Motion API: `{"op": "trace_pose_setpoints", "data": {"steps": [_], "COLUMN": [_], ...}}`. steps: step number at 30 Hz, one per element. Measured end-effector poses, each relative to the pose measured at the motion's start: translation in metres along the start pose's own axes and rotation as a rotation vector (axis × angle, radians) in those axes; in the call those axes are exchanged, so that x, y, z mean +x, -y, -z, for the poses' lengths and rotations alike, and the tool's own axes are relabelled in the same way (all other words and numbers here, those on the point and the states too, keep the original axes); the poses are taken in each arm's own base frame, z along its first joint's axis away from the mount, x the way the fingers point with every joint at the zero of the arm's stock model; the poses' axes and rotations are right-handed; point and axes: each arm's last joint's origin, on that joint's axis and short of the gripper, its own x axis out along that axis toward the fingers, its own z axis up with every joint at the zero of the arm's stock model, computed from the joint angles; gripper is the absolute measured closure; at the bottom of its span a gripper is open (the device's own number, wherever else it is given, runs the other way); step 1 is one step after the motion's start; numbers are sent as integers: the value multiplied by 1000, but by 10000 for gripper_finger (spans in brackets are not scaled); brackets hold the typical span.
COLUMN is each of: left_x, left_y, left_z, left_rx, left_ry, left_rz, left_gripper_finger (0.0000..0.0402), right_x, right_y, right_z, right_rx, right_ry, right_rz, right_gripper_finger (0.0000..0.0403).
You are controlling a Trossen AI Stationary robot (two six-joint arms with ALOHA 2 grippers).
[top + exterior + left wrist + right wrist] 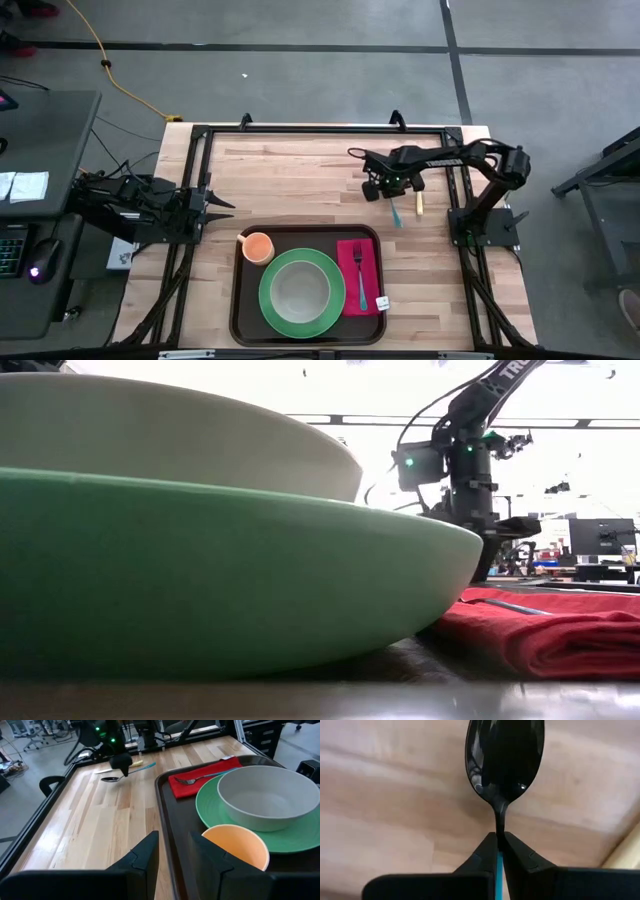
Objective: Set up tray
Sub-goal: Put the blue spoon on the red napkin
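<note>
Reading "TRO…", arm (500, 372) lettering, partly cropped

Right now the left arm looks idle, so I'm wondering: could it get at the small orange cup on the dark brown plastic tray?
Probably yes. The left tool hangs open beside the tray, with the orange cup close ahead and nothing between them.
</note>
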Motion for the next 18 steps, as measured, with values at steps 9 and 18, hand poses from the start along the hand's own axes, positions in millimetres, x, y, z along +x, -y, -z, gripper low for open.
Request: {"op": "trace_pose_setpoints", "data": {"steps": [9,18], "left_x": [0,0], "left_y": [0,0], "left_z": [0,-1], "left_rx": [0,-2], "left_ry": [0,7], "left_rz": [0,-1], "left_gripper_finger": [266,266], "right_x": [-15,-35], "right_y": [-13,-32], "right_z": [15,22], "right_rx": [-57,-91], "right_ry": [-30,-13], "right_rz": [40,2], "right_gripper_finger": [398,399]}}
